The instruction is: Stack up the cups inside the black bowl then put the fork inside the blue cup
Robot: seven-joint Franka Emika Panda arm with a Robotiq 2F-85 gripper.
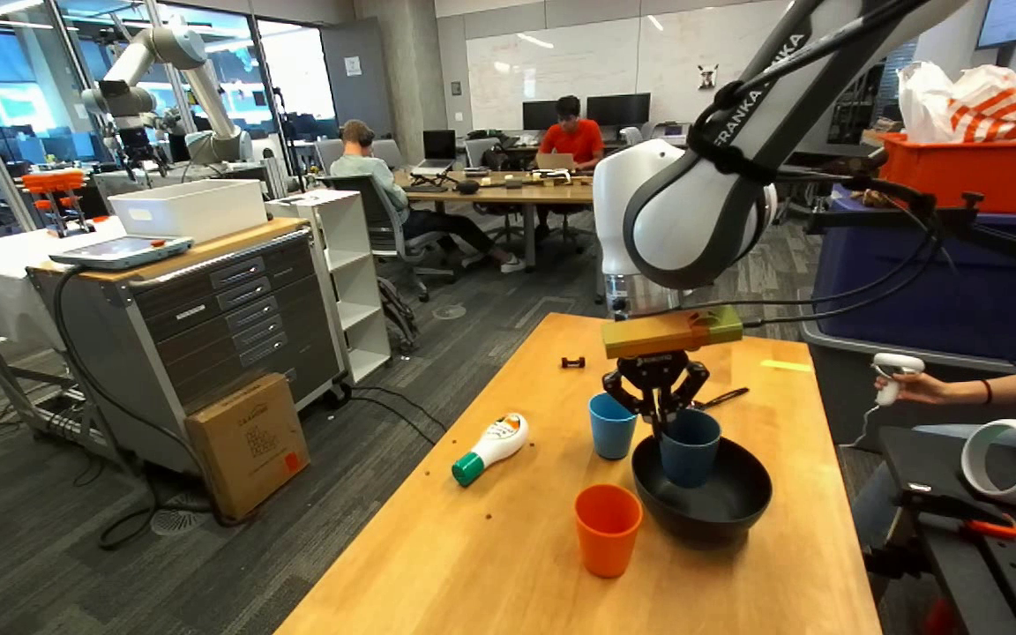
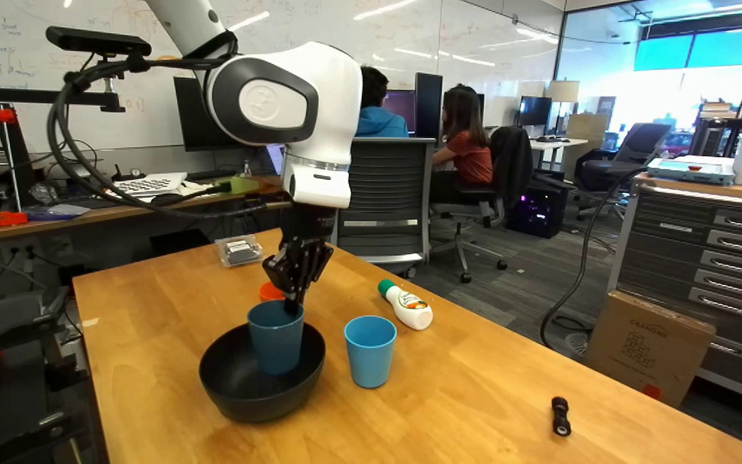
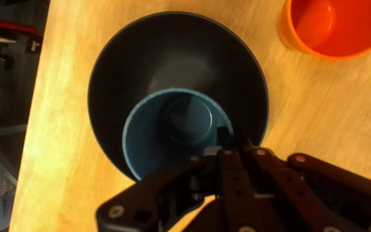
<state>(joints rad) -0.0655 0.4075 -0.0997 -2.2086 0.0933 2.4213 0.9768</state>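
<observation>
The arm [image 1: 691,216] is white and dark grey, with pale FRANKA lettering [image 1: 742,115] along one dark stretch of it. A black strap [image 1: 727,160] wraps the limb, and black cables [image 2: 181,63] hang off it in both exterior views. In an exterior view a white disc [image 2: 268,103] with a faint emblem sits inside a dark grey surround [image 2: 224,106]; a grey ring [image 2: 319,163] bands the white wrist [image 2: 321,190], which has a short dark slot [image 2: 321,176]. A yellow block [image 1: 649,333], greenish at one end, is mounted above the black end effector [image 2: 293,304]. In the wrist view its jointed links [image 3: 134,203] bear round silver screws [image 3: 117,211], one of them reddish.
</observation>
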